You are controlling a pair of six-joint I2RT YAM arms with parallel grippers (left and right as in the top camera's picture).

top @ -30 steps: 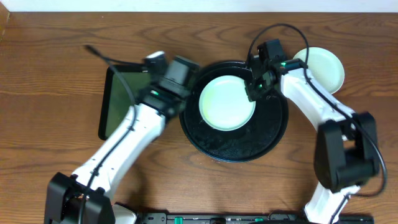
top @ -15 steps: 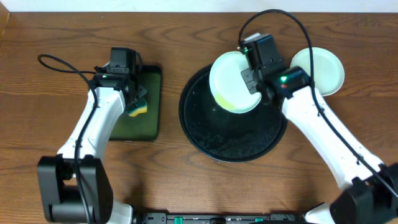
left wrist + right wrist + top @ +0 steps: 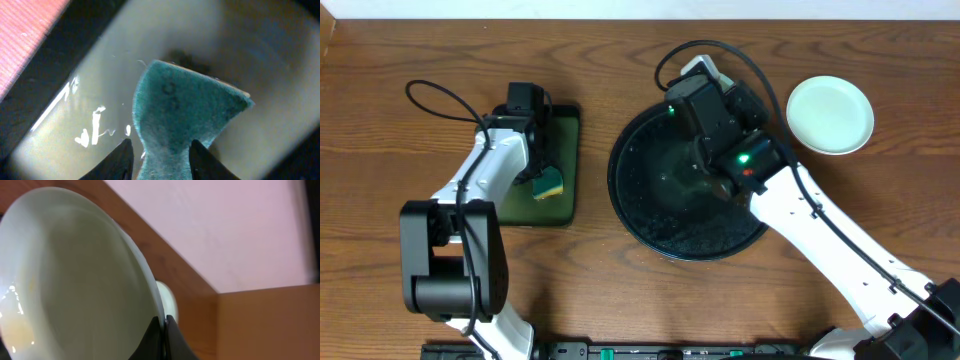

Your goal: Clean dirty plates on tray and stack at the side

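At left, the left gripper (image 3: 161,150) has moved lower over the green tray (image 3: 563,125). Its fingers stand apart astride the sponge (image 3: 185,115); whether they squeeze it I cannot tell. At centre the black tray (image 3: 655,215) now lies bare. The right gripper (image 3: 163,330), clamped on the rim of the held plate (image 3: 75,280), has tipped it on edge. At upper right the stacked plate (image 3: 830,115) sits clear of the tray's rim, with bare table (image 3: 400,60) between.
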